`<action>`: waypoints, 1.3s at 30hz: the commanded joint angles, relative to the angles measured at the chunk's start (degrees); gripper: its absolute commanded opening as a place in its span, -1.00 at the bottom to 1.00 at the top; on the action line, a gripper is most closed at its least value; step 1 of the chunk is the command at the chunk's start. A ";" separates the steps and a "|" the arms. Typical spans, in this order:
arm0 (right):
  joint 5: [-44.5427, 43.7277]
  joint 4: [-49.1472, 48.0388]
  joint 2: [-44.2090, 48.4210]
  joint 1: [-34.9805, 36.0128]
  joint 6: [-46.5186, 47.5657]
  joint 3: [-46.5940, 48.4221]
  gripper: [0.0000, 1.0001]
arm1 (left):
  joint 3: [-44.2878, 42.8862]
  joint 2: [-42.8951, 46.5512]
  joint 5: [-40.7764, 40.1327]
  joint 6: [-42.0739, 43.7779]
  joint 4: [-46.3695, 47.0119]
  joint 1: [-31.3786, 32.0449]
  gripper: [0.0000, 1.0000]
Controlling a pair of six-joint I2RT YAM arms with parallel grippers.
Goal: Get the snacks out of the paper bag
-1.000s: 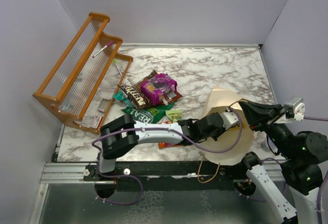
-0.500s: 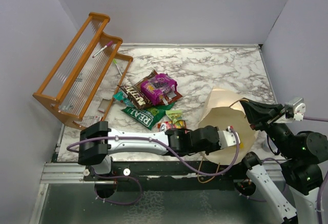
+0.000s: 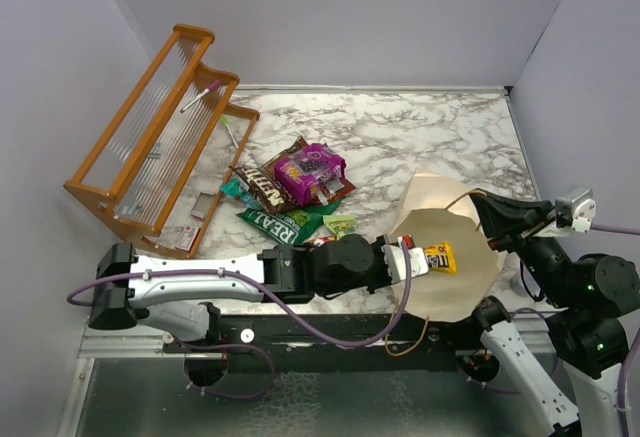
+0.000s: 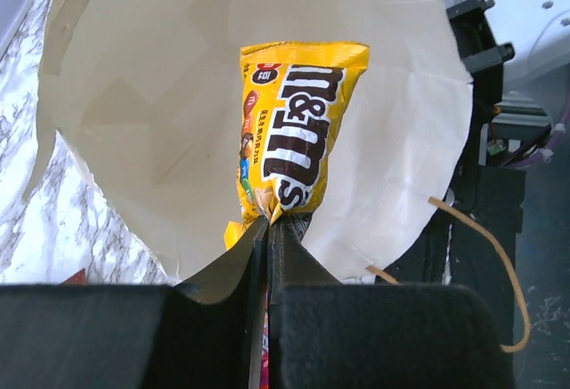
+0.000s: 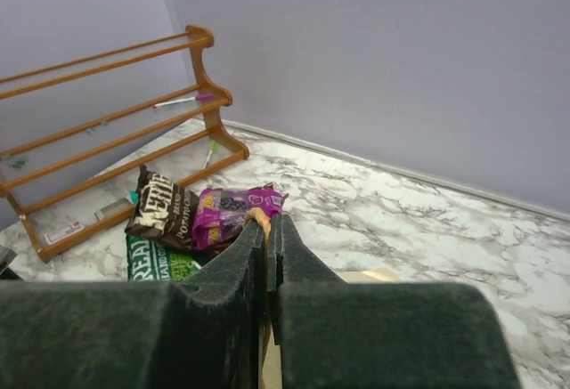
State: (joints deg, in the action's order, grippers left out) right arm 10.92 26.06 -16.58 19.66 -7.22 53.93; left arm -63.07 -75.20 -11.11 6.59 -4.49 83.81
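Pinching yellow packet [image 4: 298,131] before paper bag [image 4: 151,77]

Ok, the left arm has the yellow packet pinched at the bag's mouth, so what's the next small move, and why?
Probably draw the left gripper back toward the snack pile and release there. It is shut on the yellow packet, which is at the paper bag opening, while the right gripper pinches the bag's handle.

The paper bag [image 3: 462,282] lies at the near right corner of the bench [image 3: 430,137]. Over its left part the left claw [image 3: 420,260] pinches one packet [image 3: 438,257]. The other snacks [image 3: 295,192] lie heaped near the middle (slightly toward the left), and the rack [image 3: 150,137] stands along the left edge.
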 commanded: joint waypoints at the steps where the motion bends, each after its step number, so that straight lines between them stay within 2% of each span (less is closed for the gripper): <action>1: -5.97 -2.01 1.06 0.03 -1.24 -2.08 -0.95 | 0.73 2.56 -2.83 0.23 -1.34 0.13 -1.00; 7: -10.59 -3.38 1.05 0.02 -2.89 -3.32 -0.95 | 1.31 7.59 -1.06 -1.41 -1.93 0.13 -1.00; 12: -11.02 -3.36 1.88 0.03 -2.90 -4.12 -0.95 | 1.18 11.97 -7.58 -0.22 -3.57 0.14 -1.00; 16: -11.86 -3.55 2.85 0.03 -3.22 -5.31 -0.95 | 1.02 15.49 -8.32 0.28 -4.69 0.17 -1.00; 18: -12.05 -3.65 2.96 0.03 -3.24 -5.36 -0.95 | 1.97 17.53 -12.16 0.51 -4.19 0.13 -1.00; 21: -11.79 -3.94 2.87 0.03 -3.32 -5.25 -0.95 | 4.80 19.71 -23.67 -0.37 -2.56 0.03 -1.00; 23: -11.12 -4.19 2.79 0.03 -3.26 -5.24 -0.95 | 7.31 20.62 -31.30 -2.56 -0.75 -1.42 -1.00; 24: -10.72 -4.25 2.78 0.03 -3.23 -5.24 -0.95 | 8.22 20.78 -32.44 -4.70 -1.06 -3.44 -1.00; 28: -9.66 -4.39 2.23 -0.01 -3.18 -4.53 -0.95 | 9.59 19.30 -23.88 -15.21 -6.19 -17.34 -1.00; 31: -9.15 -4.20 1.62 0.03 -3.11 -3.76 -0.95 | 11.34 16.22 -17.31 -18.55 -6.60 -24.77 -1.00; 35: -8.45 -3.75 1.24 0.03 -3.34 -2.77 -0.95 | 13.42 10.00 -10.66 -19.18 -4.78 -28.81 -1.00; 39: -7.87 -3.31 1.19 0.03 -3.78 -2.25 -0.95 | 14.11 3.15 -9.22 -20.36 -4.28 -29.62 -1.00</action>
State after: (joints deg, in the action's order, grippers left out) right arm 1.26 23.73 -15.07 19.66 -10.28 49.67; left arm -49.69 -67.64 -25.80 -10.74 -9.96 54.78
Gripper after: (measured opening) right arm 0.032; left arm 0.029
